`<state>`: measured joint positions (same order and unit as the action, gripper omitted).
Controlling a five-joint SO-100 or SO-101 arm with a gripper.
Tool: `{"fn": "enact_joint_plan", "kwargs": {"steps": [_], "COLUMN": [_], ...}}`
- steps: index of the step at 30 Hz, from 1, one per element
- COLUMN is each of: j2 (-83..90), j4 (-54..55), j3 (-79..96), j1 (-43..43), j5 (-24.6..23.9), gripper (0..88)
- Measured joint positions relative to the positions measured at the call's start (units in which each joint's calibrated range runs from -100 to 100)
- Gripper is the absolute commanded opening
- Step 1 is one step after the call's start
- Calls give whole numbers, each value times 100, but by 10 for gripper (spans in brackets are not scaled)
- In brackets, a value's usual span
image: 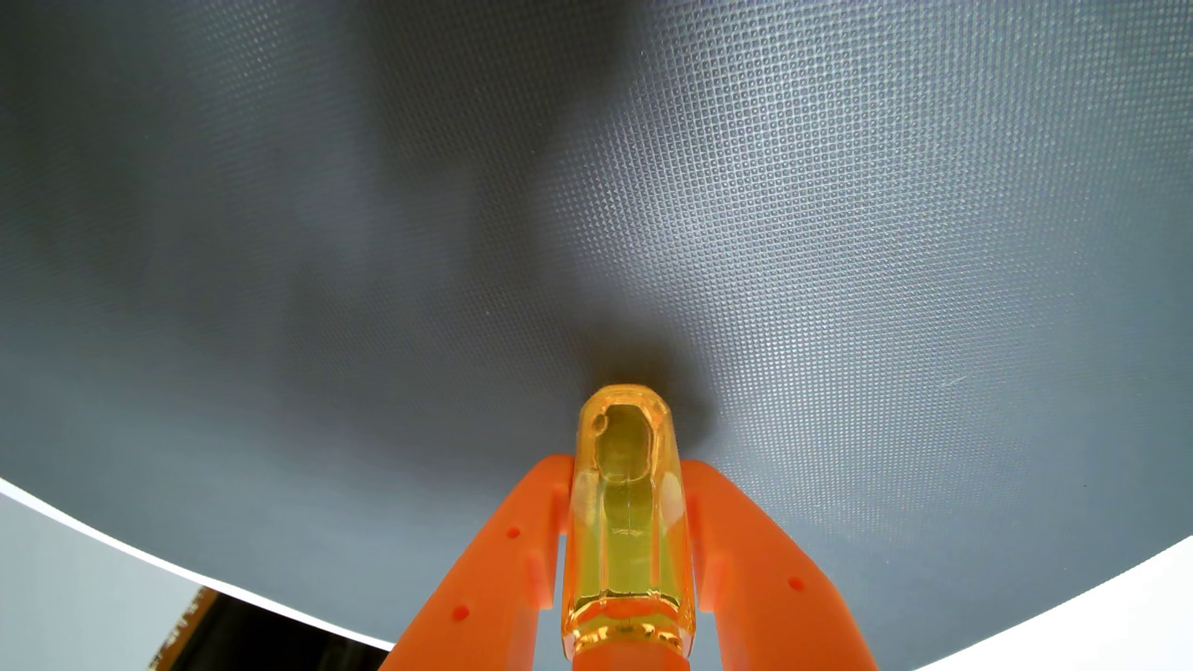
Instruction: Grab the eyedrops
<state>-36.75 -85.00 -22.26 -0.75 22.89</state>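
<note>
A small translucent amber eyedrops bottle sits low in the centre of the wrist view, pinched between the two orange fingers of the robot's hand, which rise from the bottom edge of the frame in a narrow V. The fingers press against the bottle's left and right sides, their tips reaching about a third of the way down its body from its rounded far end, which pokes out beyond them toward the middle of the frame. Yellowish liquid shows through the clear walls, and near the bottom edge the bottle narrows to a ringed neck above an orange cap that runs out of the frame. Whether the far end touches the surface beyond it or hangs just clear cannot be told from this angle, though a dark soft shadow pools right behind it. That surface is a dark grey mat with a fine dimpled grid texture, spreading across most of the frame and bowed by the fisheye lens; it is brighter in the upper right and dimmer in the upper left. At the lower right corner the mat ends against the white table. At the lower left a thin white edge borders the mat, with a pale grey area beyond it and a dark gap beside the left finger.
</note>
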Motion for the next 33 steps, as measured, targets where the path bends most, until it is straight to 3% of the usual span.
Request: {"fn": "enact_joint_plan", "kwargs": {"steps": [16, 26, 33], "j2": [0, 0, 119], "j4": [-462, -881, -950], "j3": [-695, -1102, -1102], "j1": [37, -37, -67], "j5": [-209, -952, -1198], "gripper": [9, 7, 7]}}
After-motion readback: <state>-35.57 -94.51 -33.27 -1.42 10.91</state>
